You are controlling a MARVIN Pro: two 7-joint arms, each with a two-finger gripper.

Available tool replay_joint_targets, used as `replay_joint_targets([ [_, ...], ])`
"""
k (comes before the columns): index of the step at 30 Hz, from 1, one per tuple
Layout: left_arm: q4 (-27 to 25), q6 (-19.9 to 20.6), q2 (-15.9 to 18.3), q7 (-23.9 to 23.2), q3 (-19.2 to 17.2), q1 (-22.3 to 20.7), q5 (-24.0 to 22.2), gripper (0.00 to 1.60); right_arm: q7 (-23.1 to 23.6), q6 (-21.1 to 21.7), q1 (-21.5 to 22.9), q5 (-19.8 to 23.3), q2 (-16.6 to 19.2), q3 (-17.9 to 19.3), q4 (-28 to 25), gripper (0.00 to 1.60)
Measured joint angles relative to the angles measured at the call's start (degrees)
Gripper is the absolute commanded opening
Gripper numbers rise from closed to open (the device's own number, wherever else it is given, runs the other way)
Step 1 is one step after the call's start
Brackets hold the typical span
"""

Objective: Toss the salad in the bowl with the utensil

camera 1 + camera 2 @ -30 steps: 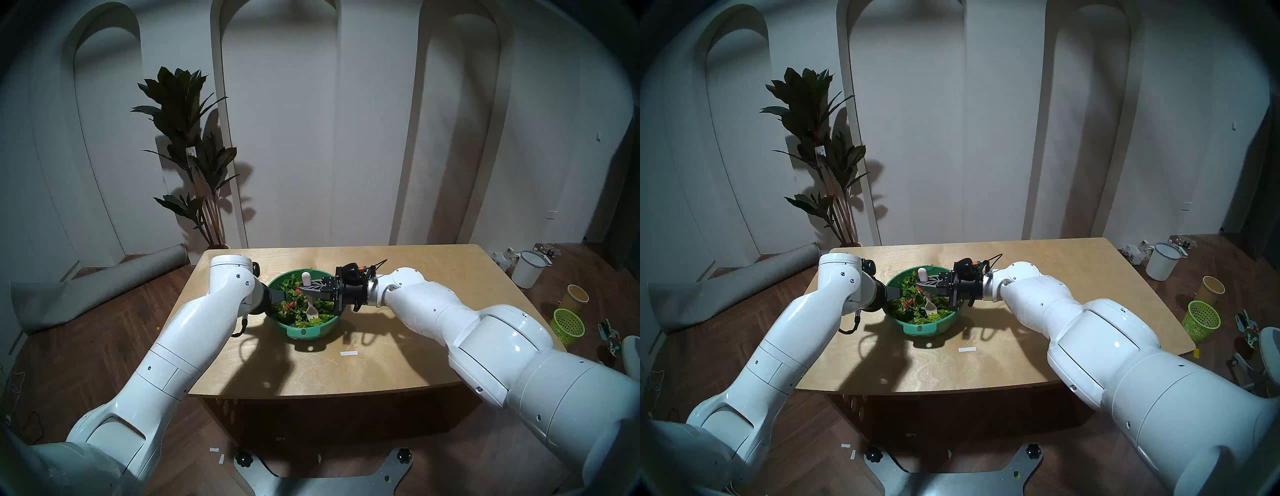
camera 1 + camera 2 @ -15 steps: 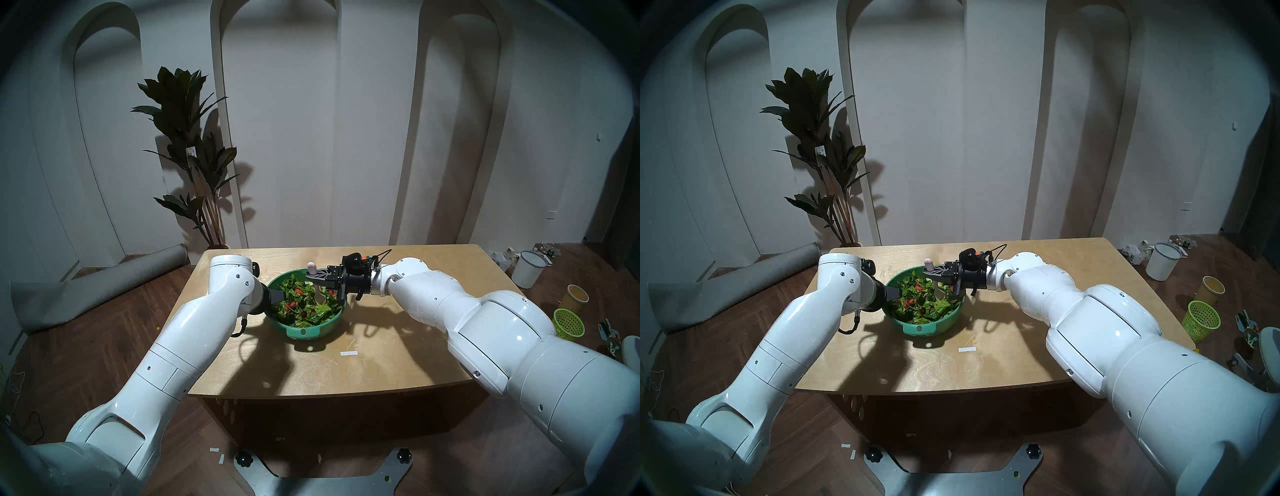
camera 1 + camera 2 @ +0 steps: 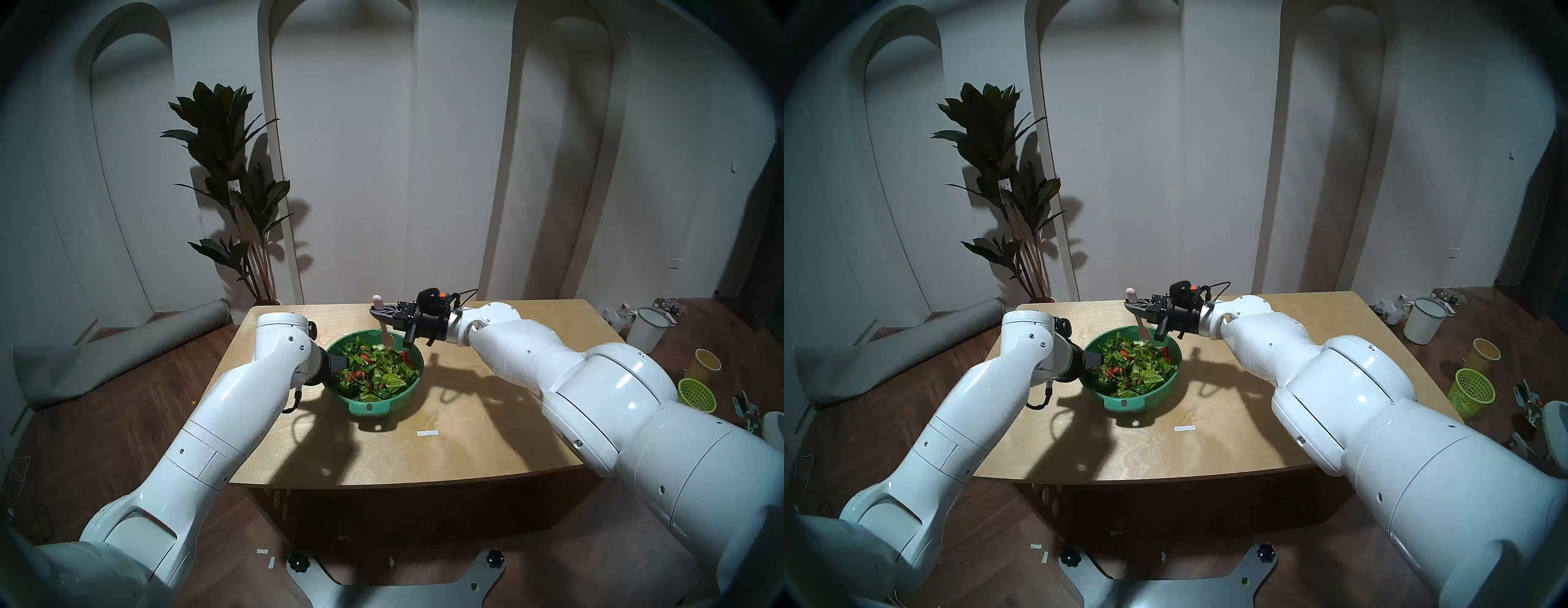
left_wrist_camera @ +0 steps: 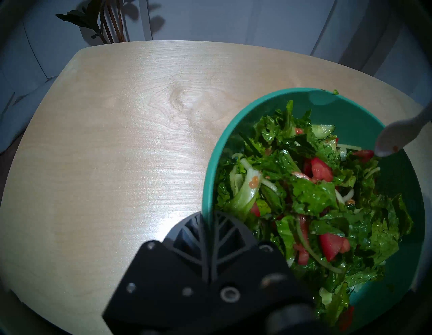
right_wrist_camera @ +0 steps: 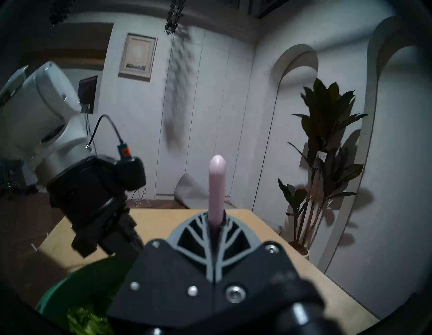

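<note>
Salad point(image 3: 373, 372), glossy chopped lettuce with cucumber and red pieces, filled the teal bowl point(image 3: 384, 408) at the table's point(image 3: 424, 454) middle. At its near-left rim, the left gripper point(image 4: 208, 224) stayed pinched shut on the bowl's wall. Farther back, the right gripper point(image 3: 381, 313), clamped on the pale pink spoon point(image 3: 386, 335), had lifted it out since a second earlier; its scoop hung above the far rim, suggesting one tossing stroke was finished.

I'm looking at pale walls with arched niches point(image 3: 343, 140), a tall potted plant point(image 3: 231, 178) at back left — dim light. Dark wooden floor point(image 3: 106, 407) surrounds the light wooden table point(image 3: 424, 450).
</note>
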Motion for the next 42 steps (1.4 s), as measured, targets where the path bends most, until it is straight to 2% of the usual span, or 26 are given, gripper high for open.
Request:
replay_joint_targets([
  [6, -0.01, 0.0, 0.0, 0.13, 0.0, -0.02, 0.01, 0.0, 1.81, 4.79, -0.25, 5.99, -2.42, 5.35, -0.29, 0.0],
  [11, -0.02, 0.0, -0.2, 0.21, -0.13, -0.02, -0.13, 0.0, 6.44, 10.02, -1.51, 11.03, -3.82, 9.64, -0.52, 0.0],
  [16, 0.02, 0.0, -0.47, 0.3, -0.44, -0.01, -0.58, 0.0, 10.45, 13.87, -3.05, 13.53, -4.19, 11.75, -0.72, 0.0],
  [22, 0.08, 0.0, -0.58, 0.31, -0.67, -0.02, -1.37, 0.0, 13.26, 16.12, -4.94, 14.39, -3.42, 12.71, -1.56, 0.0],
  [30, 0.11, 0.0, -0.6, 0.32, -0.75, -0.04, -1.82, 0.0, 14.06, 15.82, -6.72, 14.35, -1.32, 13.05, -3.04, 0.0],
  [42, 0.11, 0.0, -0.6, 0.32, -0.73, -0.07, -2.11, 0.0, 14.33, 16.66, -9.01, 11.73, 0.46, 10.56, -5.56, 0.0],
])
